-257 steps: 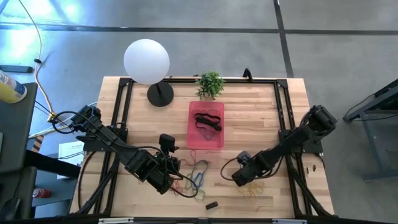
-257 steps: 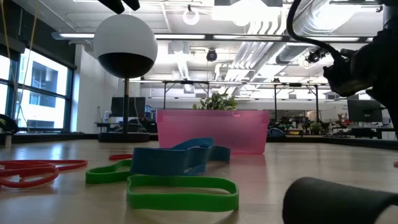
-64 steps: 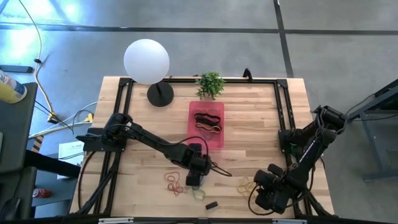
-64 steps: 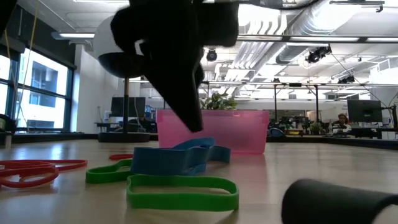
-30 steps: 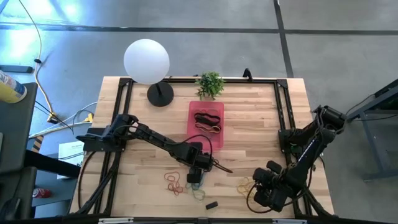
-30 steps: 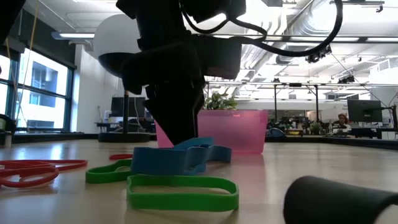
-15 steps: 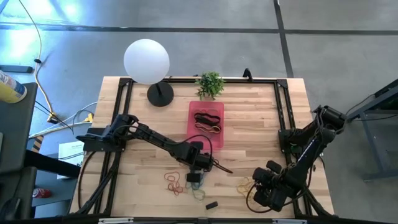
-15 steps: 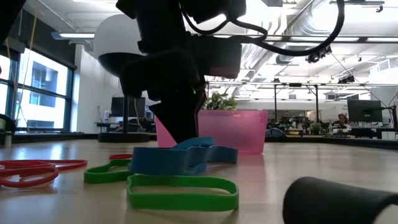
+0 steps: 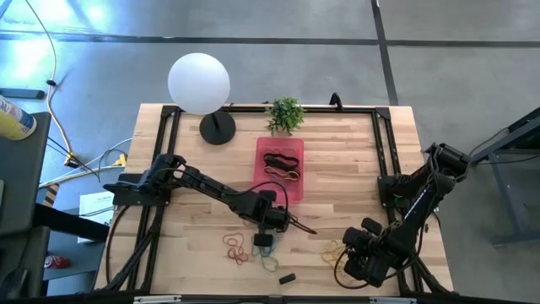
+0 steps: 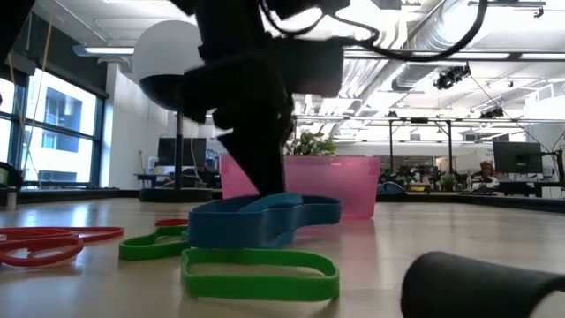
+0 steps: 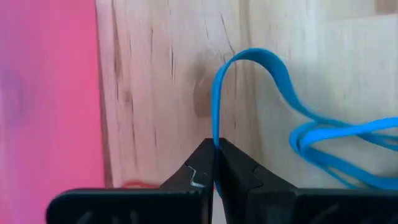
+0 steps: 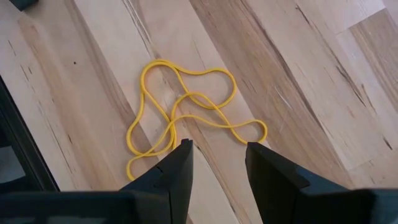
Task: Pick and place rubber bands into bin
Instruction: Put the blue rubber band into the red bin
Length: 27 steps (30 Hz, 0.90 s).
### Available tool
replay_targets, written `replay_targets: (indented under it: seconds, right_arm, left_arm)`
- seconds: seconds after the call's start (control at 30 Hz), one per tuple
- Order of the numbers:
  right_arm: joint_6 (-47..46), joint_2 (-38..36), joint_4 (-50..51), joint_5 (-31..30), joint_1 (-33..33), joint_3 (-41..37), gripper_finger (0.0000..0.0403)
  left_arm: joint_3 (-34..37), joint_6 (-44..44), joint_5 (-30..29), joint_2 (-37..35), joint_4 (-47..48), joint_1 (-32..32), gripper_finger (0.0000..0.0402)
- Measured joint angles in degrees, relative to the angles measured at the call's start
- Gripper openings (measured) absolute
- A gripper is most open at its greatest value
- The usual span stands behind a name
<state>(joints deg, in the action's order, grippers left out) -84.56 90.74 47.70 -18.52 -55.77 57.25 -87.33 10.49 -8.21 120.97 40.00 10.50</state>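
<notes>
Left end effector [image 11: 214, 163] clamped on the blue rubber band [image 11: 249, 81], pinching one strand edge-on, just beside the pink bin [image 11: 46, 93]. In the low view, blue band [image 10: 265, 216] partly raised off the tabletop [image 10: 441, 234], trailing loops resting on the wood next to the green band [image 10: 260, 269] and the red bands [image 10: 44, 243]. From above, left end effector [image 9: 268, 226] just below the bin's [image 9: 263, 196] near edge, with dark and lighter bands [image 9: 281, 165] already inside.

Best handled, judging by this: lift straight up until the whole loop hangs free, so no trailing strand drags the green band along. Then carry over the bin wall with clearance, release only once above the middle of the tray, and open wide enough for the thin strand to drop rather than cling to a pad.

Right end effector [image 12: 216, 163] waiting near the tabletop's front right corner, fingers apart, hovering above the yellow rubber bands [image 12: 186, 118] without touching them.

Hard to make out: whether one blue band or two are tangled together, since the wrist view shows a doubled strand running out of frame. Contact between blue and green bands unclear in the low view. Count of bands in the bin unclear from above. Dark rounded object [image 10: 477, 283] at the low view's corner cut off, possibly the small black block [image 9: 287, 278].
</notes>
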Motion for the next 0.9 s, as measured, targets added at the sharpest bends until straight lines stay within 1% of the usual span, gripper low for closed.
replay_targets:
  seconds: [0.23,0.4,0.63,0.73,0.83,0.9]
  right_arm:
    - [0.0,0.0,0.1,0.0,0.0,0.0,0.0138]
    - [0.0,0.0,0.1,0.0,0.0,0.0,0.0138]
    - [0.0,0.0,0.4,0.0,0.0,0.0,0.0138]
    - [0.0,0.0,0.8,0.0,0.0,0.0,0.0138]
    - [0.0,0.0,1.2,0.0,0.0,0.0,0.0138]
    - [0.0,0.0,1.4,-0.1,0.0,0.0,0.0138]
  left_arm:
    - [-9.8,-5.4,-0.9,0.0,8.9,0.0,0.0001]
    - [-20.9,-10.3,-3.4,0.0,16.0,0.1,0.0001]
    - [-36.2,-16.1,-7.2,0.0,23.3,0.0,0.0]
    - [-41.2,-18.7,-11.6,-0.1,26.0,-0.1,0.0]
    - [-43.9,-22.3,-19.1,-0.1,28.9,-0.9,0.0]
    - [-44.4,-24.2,-20.7,-0.1,29.4,-2.5,0.0]
